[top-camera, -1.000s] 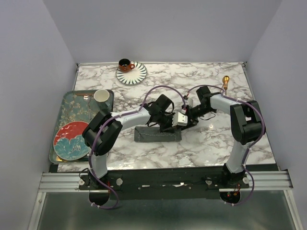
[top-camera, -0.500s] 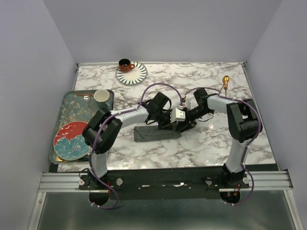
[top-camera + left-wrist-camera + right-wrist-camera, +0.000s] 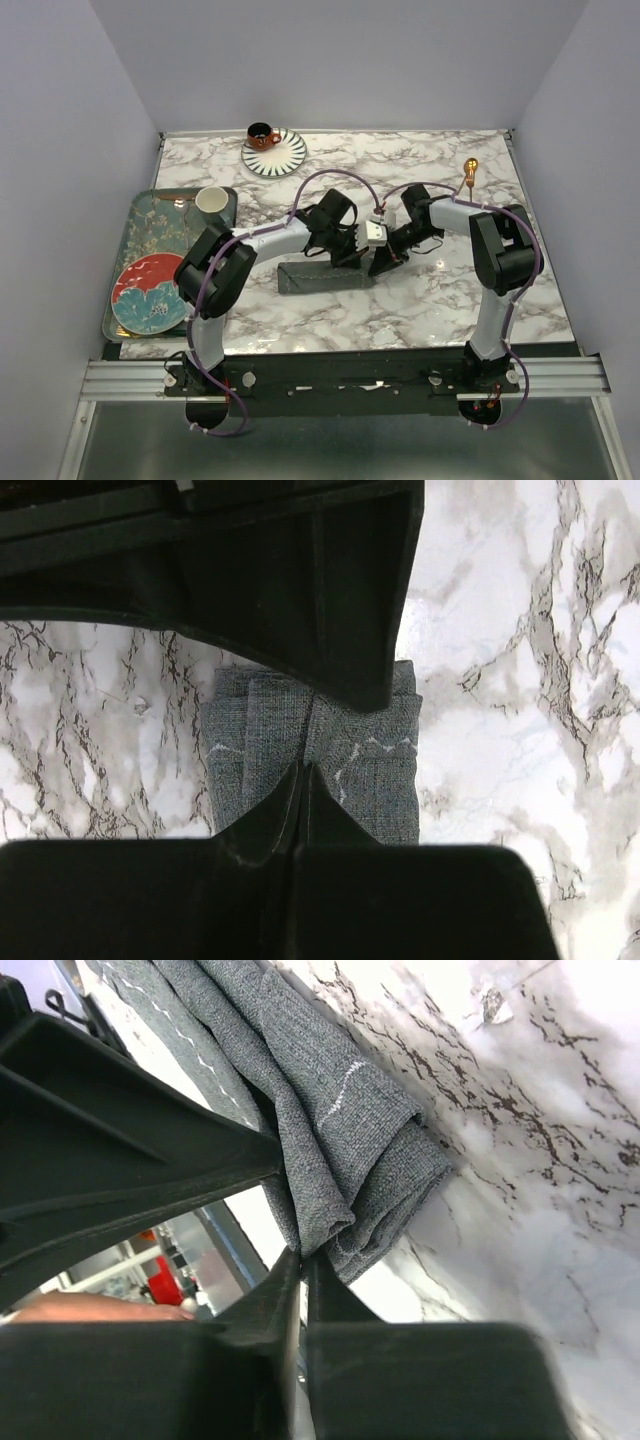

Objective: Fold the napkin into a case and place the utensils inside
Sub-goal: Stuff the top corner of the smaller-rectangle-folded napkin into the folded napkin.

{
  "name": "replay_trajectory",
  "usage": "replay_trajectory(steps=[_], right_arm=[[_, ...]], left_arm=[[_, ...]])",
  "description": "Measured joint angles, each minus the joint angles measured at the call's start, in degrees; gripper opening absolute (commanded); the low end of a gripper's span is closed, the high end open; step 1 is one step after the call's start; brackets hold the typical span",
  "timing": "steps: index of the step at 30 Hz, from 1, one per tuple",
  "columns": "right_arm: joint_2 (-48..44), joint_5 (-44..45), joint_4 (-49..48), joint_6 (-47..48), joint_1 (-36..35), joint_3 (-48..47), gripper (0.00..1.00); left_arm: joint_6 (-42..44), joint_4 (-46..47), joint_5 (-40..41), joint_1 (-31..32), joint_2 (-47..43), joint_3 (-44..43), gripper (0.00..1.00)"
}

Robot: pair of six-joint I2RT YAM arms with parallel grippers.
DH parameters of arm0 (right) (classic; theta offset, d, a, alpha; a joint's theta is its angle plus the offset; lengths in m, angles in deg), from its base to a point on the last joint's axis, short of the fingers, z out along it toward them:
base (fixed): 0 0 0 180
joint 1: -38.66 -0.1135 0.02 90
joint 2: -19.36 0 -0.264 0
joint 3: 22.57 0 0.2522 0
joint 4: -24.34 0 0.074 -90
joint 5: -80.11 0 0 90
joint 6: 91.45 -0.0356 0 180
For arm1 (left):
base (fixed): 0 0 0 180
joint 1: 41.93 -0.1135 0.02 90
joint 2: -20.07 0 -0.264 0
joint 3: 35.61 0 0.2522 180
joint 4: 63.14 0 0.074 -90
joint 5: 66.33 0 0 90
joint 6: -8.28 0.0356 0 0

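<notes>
The marble table carries a tray at left, a cup on its saucer at the far edge, and one gold utensil far right (close beside the right arm). The folded napkin lies at centre. The left gripper is closed, tips on its cloth. The right gripper pinches its end folds, having narrowed since a second ago.
</notes>
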Motion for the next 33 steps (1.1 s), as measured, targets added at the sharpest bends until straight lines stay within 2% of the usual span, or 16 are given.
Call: replay_trajectory(steps=[1,2,5,6,12,19,22,26,33], right_arm=[[0.0,0.11,-0.07,0.07,0.0,0.0,0.01],[0.0,0.17,-0.13,-0.02,0.0,0.0,0.01],[0.0,0.44,-0.13,0.09,-0.02,0.0,0.01],[0.0,0.46,-0.13,0.13,-0.02,0.0,0.01],[0.0,0.46,-0.15,0.44,-0.02,0.02,0.01],[0.0,0.46,-0.17,0.68,-0.02,0.04,0.01],[-0.04,0.46,-0.22,0.87,-0.02,0.2,0.01],[-0.04,0.46,-0.24,1.05,-0.02,0.28,0.01],[-0.04,0.44,-0.26,1.09,-0.02,0.28,0.01]], left_arm=[[-0.33,-0.04,-0.02,-0.09,0.04,-0.13,0.3],[-0.63,-0.11,-0.02,-0.15,0.07,-0.2,0.47],[-2.08,-0.33,-0.68,-0.66,0.07,-0.46,0.59],[-2.08,-0.33,-0.68,-0.66,0.07,-0.46,0.6],[-4.48,-0.59,-2.01,-3.04,0.11,-1.31,0.62],[-5.25,-1.2,-4.55,-2.99,1.81,-4.72,0.6],[-5.27,-1.79,-5.4,-2.99,3.37,-5.88,0.58],[-5.2,-3.26,-6.34,-2.99,5.09,-7.02,0.48],[-4.09,-5.51,-8.02,-2.99,5.9,-7.48,0.43]])
